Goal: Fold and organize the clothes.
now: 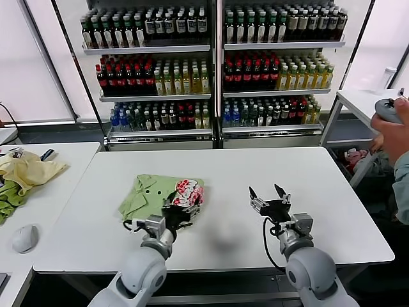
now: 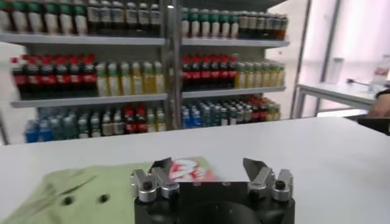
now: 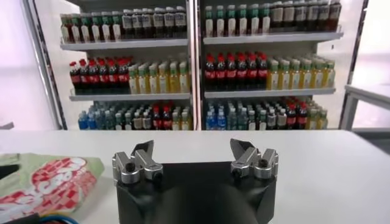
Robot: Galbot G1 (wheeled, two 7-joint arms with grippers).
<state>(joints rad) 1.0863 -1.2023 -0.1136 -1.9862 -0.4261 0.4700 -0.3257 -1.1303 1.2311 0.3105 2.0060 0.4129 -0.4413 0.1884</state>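
The left gripper's (image 2: 208, 170) two black fingers (image 2: 159, 168) stand spread wide apart with nothing between them; in the left wrist view the table shows through the gap. In the head view this left gripper (image 1: 181, 212) sits at the near edge of the light sage-green short-sleeved cotton T-shirt (image 1: 151, 193), just over the side of it that carries the pink-red and white print (image 1: 189, 191). Whether a fingertip touches the cloth I cannot tell.

The right gripper's (image 3: 193, 152) fingers (image 3: 243, 150) are likewise spread wide and hold nothing. In the head view the right gripper (image 1: 269, 194) hovers over bare tabletop, well apart from the shirt and to its right.

The T-shirt lies folded into a compact bundle on the white rectangular table (image 1: 332, 211), left of the table's middle, with the print turned up on its right part and two small dark spots on the plain green part. The same shirt shows in the left wrist view (image 2: 73, 192) just beyond the fingers, and its printed edge in the right wrist view (image 3: 46, 182).

On a second white table (image 1: 57, 192) to the left lie a pale yellow crumpled garment (image 1: 25, 169), a darker green towel-like cloth (image 1: 7, 198) and a small white rounded object (image 1: 24, 238). Behind stand white shelves of bottled drinks (image 1: 211, 70). At the right edge a person's hand (image 1: 391, 131) is in view.
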